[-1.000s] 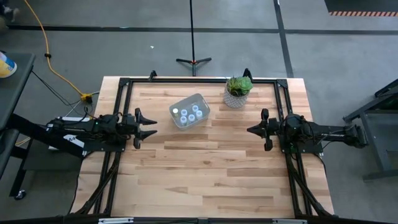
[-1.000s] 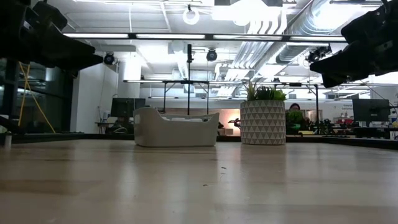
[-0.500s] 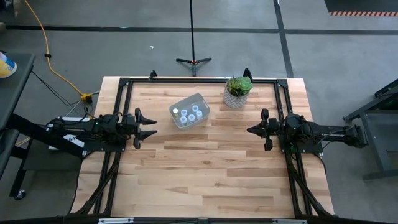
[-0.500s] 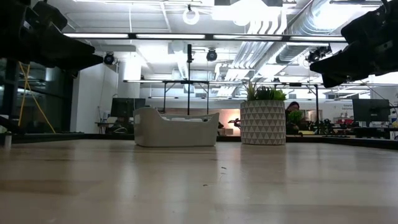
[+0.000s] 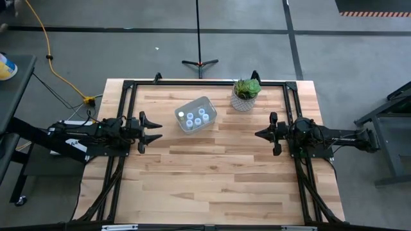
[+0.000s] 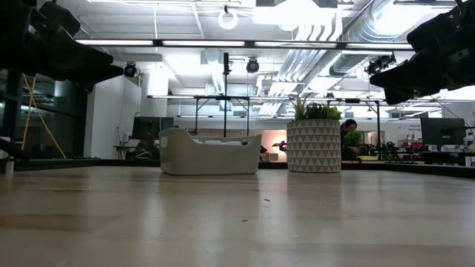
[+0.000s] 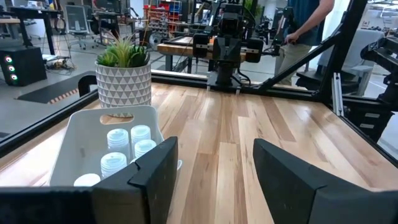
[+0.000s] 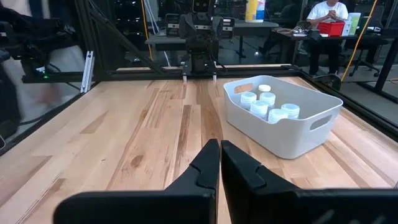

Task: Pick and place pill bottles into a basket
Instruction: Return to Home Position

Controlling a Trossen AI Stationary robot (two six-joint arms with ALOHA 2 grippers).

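Note:
The light grey basket (image 5: pixel 195 113) stands on the table's far middle, and several white pill bottles (image 5: pixel 198 116) stand upright inside it on its floor; they also show in the left wrist view (image 7: pixel 127 151) and the right wrist view (image 8: pixel 267 106). My left gripper (image 5: pixel 157 131) hovers open and empty at the table's left side, to the near left of the basket. My right gripper (image 5: pixel 259 134) hovers shut and empty at the table's right side. In the low view the basket (image 6: pixel 210 153) rests on the tabletop.
A white patterned pot with a green plant (image 5: pixel 245 94) stands to the right of the basket near the far edge. A black frame (image 5: pixel 205 82) runs along the table's far and side edges. Bare wood lies between the arms and toward the near edge. People show in the room beyond.

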